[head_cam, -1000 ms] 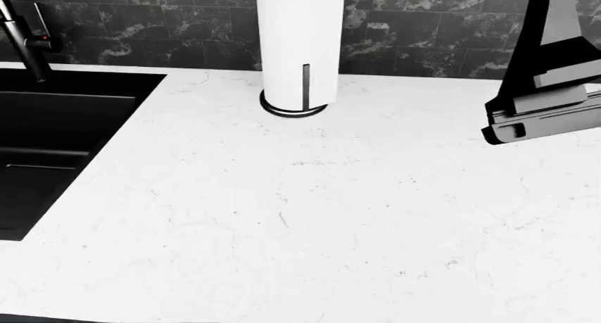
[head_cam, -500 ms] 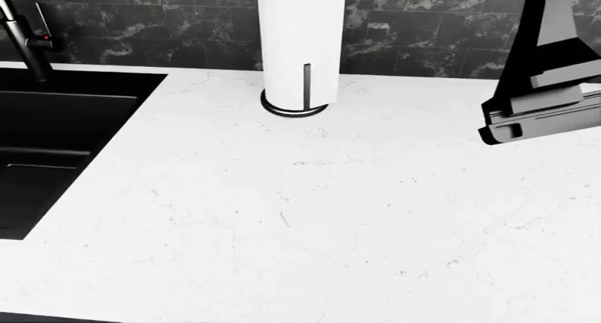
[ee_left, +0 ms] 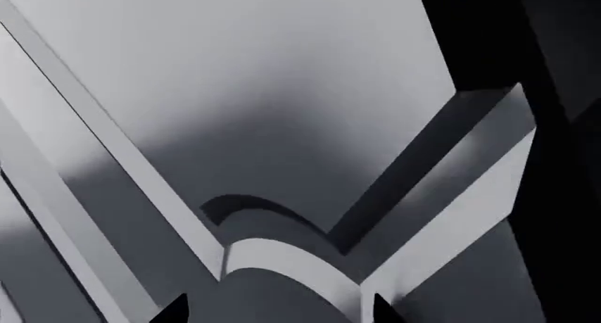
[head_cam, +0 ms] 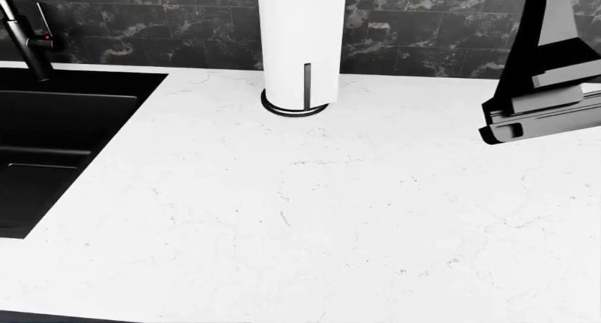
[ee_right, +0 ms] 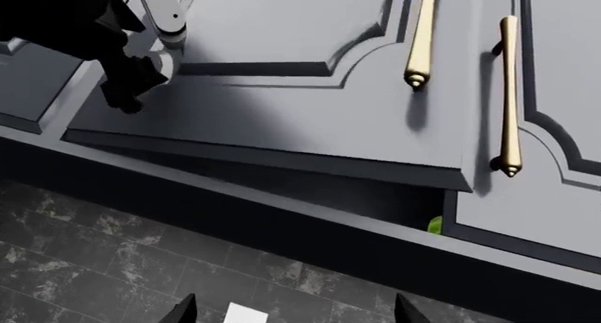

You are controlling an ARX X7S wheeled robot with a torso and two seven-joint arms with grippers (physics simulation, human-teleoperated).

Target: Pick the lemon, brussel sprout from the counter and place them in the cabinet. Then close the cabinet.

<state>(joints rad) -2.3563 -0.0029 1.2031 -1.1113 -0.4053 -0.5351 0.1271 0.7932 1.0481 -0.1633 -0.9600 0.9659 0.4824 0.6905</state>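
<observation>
- Evidently the closing step: the grey panelled cabinet door [ee_right: 281, 91] with its brass handle [ee_right: 420, 34] stands slightly ajar; the pale green brussel sprout [ee_right: 435, 226] shows inside.
- The lemon is unseen; the white marble-look counter [head_cam: 310, 217] carries neither.
- Next, pressing the door flush.
- Both grippers look open.

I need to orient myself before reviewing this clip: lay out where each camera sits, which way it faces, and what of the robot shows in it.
Head view: on the robot's head, looking down over the counter, black sink and paper towel holder; no part of the robot shows.
Left wrist view: by the left gripper, tight against grey cabinet panelling; only dark jaw tips show.
Right wrist view: by the right gripper, facing the ajar cabinet door with brass handles; a green bit peeks through the gap.
Shared: both wrist views show grey cabinet fronts.
</observation>
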